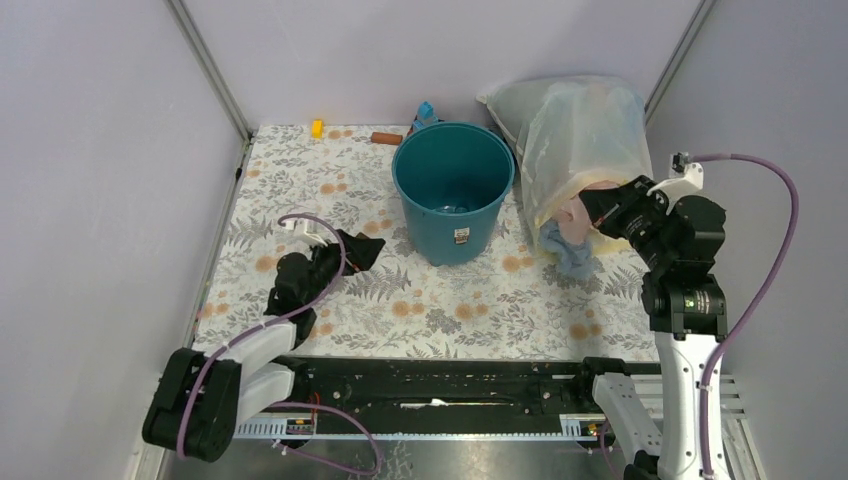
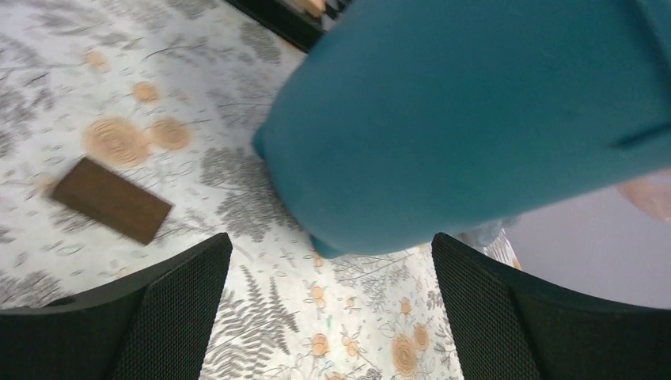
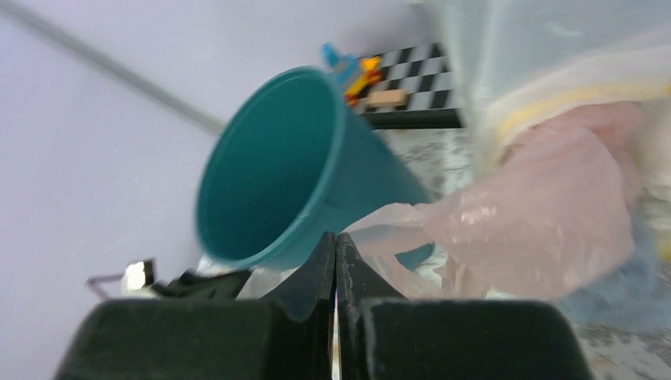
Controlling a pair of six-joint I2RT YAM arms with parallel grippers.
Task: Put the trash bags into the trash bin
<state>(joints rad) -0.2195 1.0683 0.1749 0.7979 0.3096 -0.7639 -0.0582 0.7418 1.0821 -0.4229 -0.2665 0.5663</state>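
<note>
The teal trash bin (image 1: 453, 190) stands upright at the middle back of the floral mat; it looks empty inside. A large translucent trash bag (image 1: 575, 140) leans against the wall to its right, with a pink bag (image 1: 577, 214) and a bluish bag (image 1: 572, 258) at its foot. My right gripper (image 1: 603, 210) is shut on a fold of the pink bag (image 3: 538, 214), just right of the bin (image 3: 277, 174). My left gripper (image 1: 352, 250) is open and empty, low over the mat left of the bin (image 2: 475, 119).
A brown block (image 1: 386, 138), a yellow piece (image 1: 317, 128) and a blue object (image 1: 426, 110) lie along the back edge behind the bin. Another brown block shows in the left wrist view (image 2: 111, 199). Grey walls close in the mat on three sides.
</note>
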